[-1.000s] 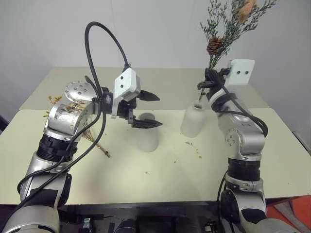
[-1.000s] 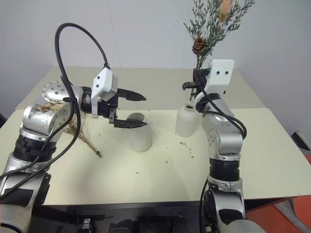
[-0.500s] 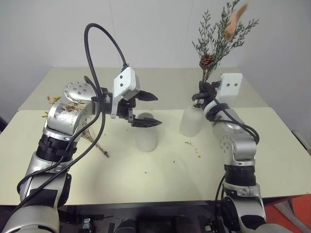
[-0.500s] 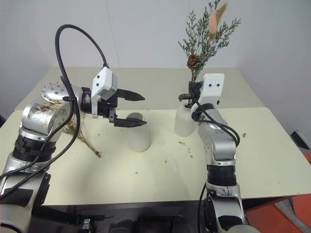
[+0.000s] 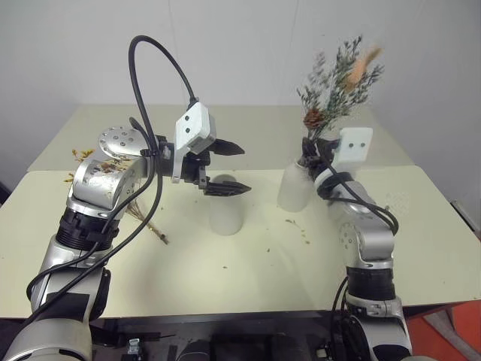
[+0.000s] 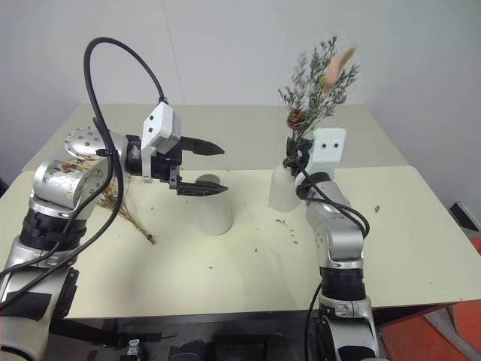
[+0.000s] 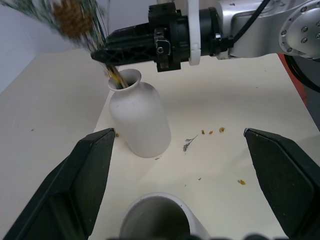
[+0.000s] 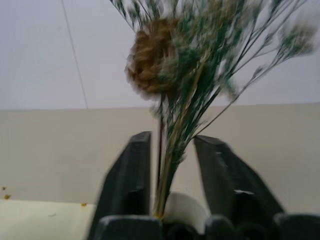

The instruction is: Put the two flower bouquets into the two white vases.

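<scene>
Right gripper (image 7: 107, 52) at bottle vase (image 7: 139, 117) mouth, sprig bunch (image 7: 75, 20) stems inside; cone vase (image 7: 157, 217) nearer; crumbs (image 7: 212, 131) on bench (image 7: 225, 105).

Left gripper (image 5: 229, 168) fingers spread wide; right gripper (image 8: 172, 165) fingers parted.

I see two matt white ceramic-looking vases, a narrow-necked bottle vase (image 7: 139, 117) and a wide-mouthed cone vase (image 5: 227, 212), on a smooth, matt cream table (image 5: 248, 278). The sprig bunch (image 5: 337, 86) looks dry and brittle, with a rough brown pine cone (image 5: 313, 118). My gripper fingers (image 7: 280, 172) are matt black plastic
</scene>
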You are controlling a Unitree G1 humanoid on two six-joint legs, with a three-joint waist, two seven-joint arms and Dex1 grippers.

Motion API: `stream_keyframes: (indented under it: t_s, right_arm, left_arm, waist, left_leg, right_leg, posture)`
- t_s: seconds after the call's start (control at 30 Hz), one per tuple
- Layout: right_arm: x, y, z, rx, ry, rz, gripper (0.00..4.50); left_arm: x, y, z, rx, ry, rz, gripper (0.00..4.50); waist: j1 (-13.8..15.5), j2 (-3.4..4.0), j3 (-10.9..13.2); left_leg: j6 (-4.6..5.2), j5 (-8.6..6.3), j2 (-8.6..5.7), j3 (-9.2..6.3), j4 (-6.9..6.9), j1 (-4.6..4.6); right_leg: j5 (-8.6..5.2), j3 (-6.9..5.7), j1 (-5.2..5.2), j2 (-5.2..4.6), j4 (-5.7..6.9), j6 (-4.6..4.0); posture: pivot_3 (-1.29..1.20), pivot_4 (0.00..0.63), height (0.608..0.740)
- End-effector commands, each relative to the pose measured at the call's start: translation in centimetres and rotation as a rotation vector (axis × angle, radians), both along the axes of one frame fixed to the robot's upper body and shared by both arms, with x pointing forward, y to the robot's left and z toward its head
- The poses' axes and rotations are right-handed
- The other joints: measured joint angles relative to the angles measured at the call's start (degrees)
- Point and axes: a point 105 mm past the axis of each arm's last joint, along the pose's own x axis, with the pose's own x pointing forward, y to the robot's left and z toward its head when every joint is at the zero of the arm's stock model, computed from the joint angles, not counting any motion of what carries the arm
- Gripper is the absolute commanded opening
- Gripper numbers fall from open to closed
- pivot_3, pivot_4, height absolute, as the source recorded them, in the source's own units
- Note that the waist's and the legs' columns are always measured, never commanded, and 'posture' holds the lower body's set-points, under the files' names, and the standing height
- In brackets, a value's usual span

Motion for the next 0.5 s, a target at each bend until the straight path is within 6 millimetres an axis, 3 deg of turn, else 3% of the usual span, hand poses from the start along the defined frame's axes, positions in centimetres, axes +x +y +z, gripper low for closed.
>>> stream_keyframes:
  t_s: [0.03, 0.2, 0.37, 0.5]
  right_arm:
    - [-1.4, 0.5, 1.8, -0.041, -0.096, 0.017, 2.91]
    - [-2.2, 0.7, 1.4, -0.098, -0.092, 0.029, 4.48]
    - [-3.3, 0.1, 0.6, -0.155, -0.070, 0.019, 4.48]
    - [-4.8, -0.7, 0.5, -0.202, -0.074, 0.011, 4.48]
  left_arm:
    - [-0.3, 0.1, 1.3, -0.012, -0.055, -0.002, 4.50]
    - [-0.2, 0.2, 1.3, -0.013, -0.061, 0.004, 4.50]
    - [0.0, 0.3, 1.5, -0.026, -0.071, 0.012, 4.50]
    - [-0.1, 0.3, 3.0, -0.118, -0.111, 0.016, 4.50]
  waist:
    - [0.0, 0.00, 0.0]
    - [0.0, 0.00, 0.0]
    - [0.0, 0.00, 0.0]
    - [0.1, -0.01, 0.0]
  left_leg:
    - [0.00, 0.00, 0.01, 0.00, 0.00, 0.00]
    - [0.00, 0.00, 0.00, 0.00, 0.00, 0.00]
    - [0.00, 0.00, 0.00, 0.00, -0.01, 0.00]
    - [0.00, 0.00, 0.00, 0.00, 0.00, 0.00]
  right_leg:
    - [0.00, 0.00, 0.00, 0.01, 0.00, 0.00]
    - [-0.01, 0.00, -0.01, 0.01, 0.00, 0.00]
    - [-0.03, 0.00, -0.01, 0.01, 0.00, 0.00]
    - [-0.03, 0.00, -0.01, 0.00, 0.01, 0.00]
  posture:
    - [0.00, 0.150, 0.740]
    - [0.00, 0.150, 0.740]
    - [0.00, 0.150, 0.740]
    - [0.00, 0.150, 0.740]
